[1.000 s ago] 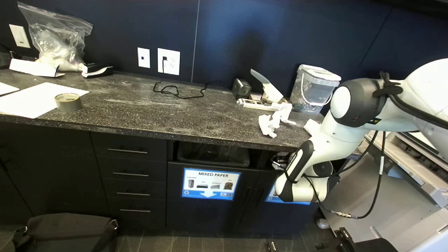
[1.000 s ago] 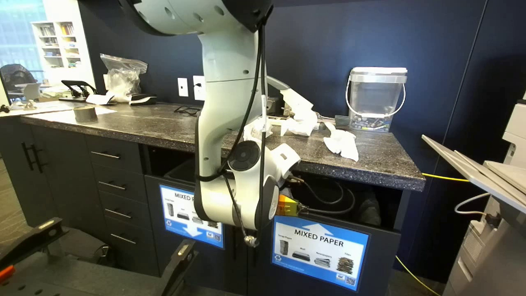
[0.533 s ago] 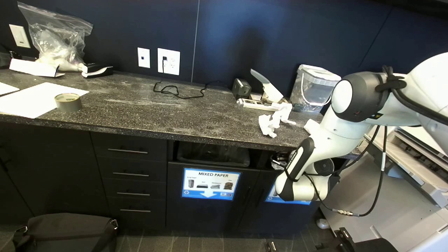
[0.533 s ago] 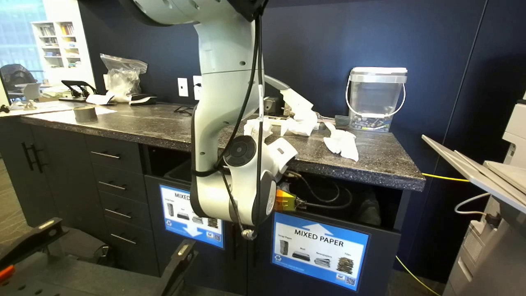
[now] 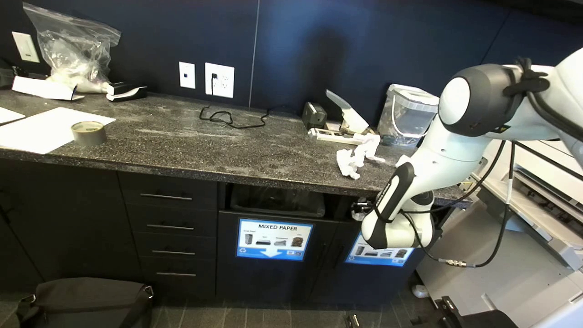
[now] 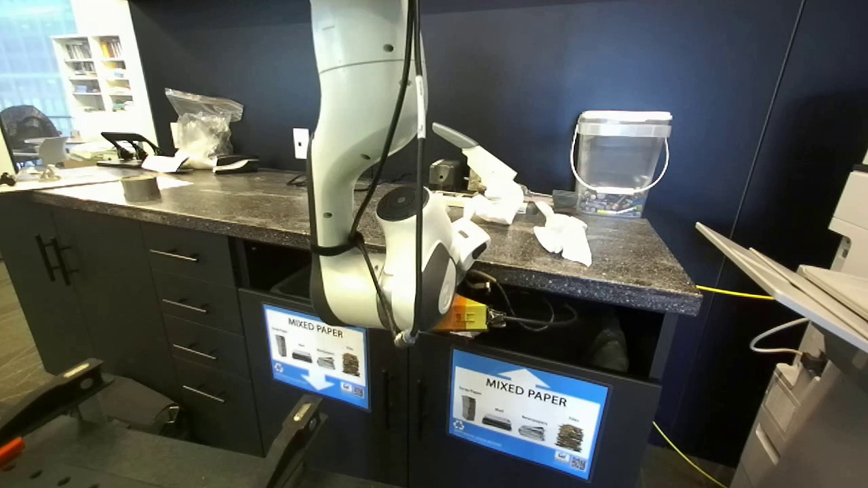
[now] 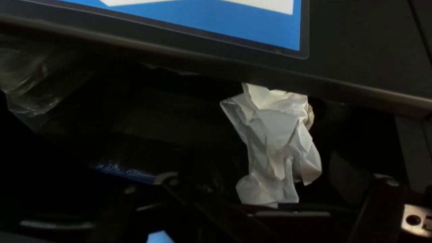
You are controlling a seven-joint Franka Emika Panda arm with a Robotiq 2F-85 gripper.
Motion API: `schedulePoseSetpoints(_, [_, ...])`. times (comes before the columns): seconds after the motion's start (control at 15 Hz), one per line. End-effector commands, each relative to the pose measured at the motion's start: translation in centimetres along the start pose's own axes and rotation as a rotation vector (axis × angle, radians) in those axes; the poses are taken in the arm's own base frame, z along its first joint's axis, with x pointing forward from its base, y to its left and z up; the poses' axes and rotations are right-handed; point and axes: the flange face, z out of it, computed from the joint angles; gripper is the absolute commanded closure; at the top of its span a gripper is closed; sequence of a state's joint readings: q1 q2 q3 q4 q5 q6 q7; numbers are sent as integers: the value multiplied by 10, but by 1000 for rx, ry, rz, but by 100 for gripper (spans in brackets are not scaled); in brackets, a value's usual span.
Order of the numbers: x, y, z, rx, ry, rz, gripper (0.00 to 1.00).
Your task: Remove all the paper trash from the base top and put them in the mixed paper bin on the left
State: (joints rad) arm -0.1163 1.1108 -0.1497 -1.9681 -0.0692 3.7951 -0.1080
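So, gripper (image 7: 276,187): jaws spread wide, dark gaps either side of the paper wad (image 7: 278,141), nothing looks clamped. That wad lies straight out past the jaws, about midway between them, long axis running from gripper toward the cabinet front (image 7: 357,57), whose lip hides its far end. Puts it inside the slot (image 6: 576,339), loose as far as I'd judge; touching or not, can't tell, near end runs into shadow. Slot is the one above the sign (image 6: 529,413) with the up arrow. Another bin (image 5: 278,209) sits next door, also marked mixed paper; which one the task calls left, can't settle. Next, my guess: back out, then rise, since the rest lies up and wallward from the gripper, on the counter (image 5: 255,150). Lone scrap (image 6: 566,234) sits near the front edge, toward the counter's end. Tangle of scraps (image 5: 360,154) lies more to the other bin's side, running slantwise from near that edge back to the stapler (image 5: 354,119). Counter edge hangs right over the slot, so lifting too soon could bump it.
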Motion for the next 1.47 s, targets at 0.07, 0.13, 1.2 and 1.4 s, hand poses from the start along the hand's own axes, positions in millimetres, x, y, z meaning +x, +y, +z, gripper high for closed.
schedulePoseSetpoints(0.07, [28,7,-50,-24,-52,-85,0])
schedulePoseSetpoints(0.13, [29,8,-57,-29,-50,-89,0])
schedulePoseSetpoints(1.2, [62,2,-78,43,-213,-96,0])
schedulePoseSetpoints(1.4, [85,10,-94,107,-357,-116,0])
